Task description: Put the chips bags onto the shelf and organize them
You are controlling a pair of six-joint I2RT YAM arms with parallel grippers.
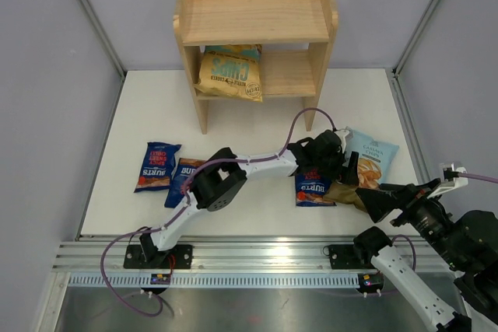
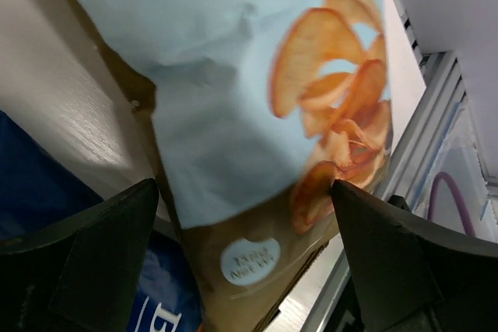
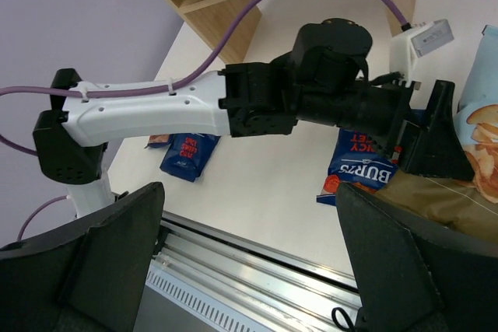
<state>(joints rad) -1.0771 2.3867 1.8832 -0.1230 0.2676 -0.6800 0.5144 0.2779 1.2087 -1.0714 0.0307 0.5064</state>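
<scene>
1. Two small dark-blue crinkly Burts bags [image 1: 157, 166] [image 1: 187, 176] lie on the white table [image 1: 257, 130], left of centre; the left arm partly covers the second.
2. The light wooden two-tier shelf [image 1: 257, 17] stands at the far edge. The large tan-and-teal crinkly bag [image 1: 230, 71] sits on its lower tier.
3. The left gripper [image 2: 243, 200] is spread wide. It straddles the lower end of the light-blue-and-brown cassava chips bag [image 1: 372, 161] and clamps nothing.
4. The third dark-blue Burts bag [image 1: 313, 190] lies just beside that bag, its edge apparently tucked under it.
5. The right gripper [image 3: 249, 200] is spread wide and holds nothing, near the left gripper.

CAUTION: Closing here may pinch both bags together. The slick film may slip from the fingers. The arms may collide during lift.
</scene>
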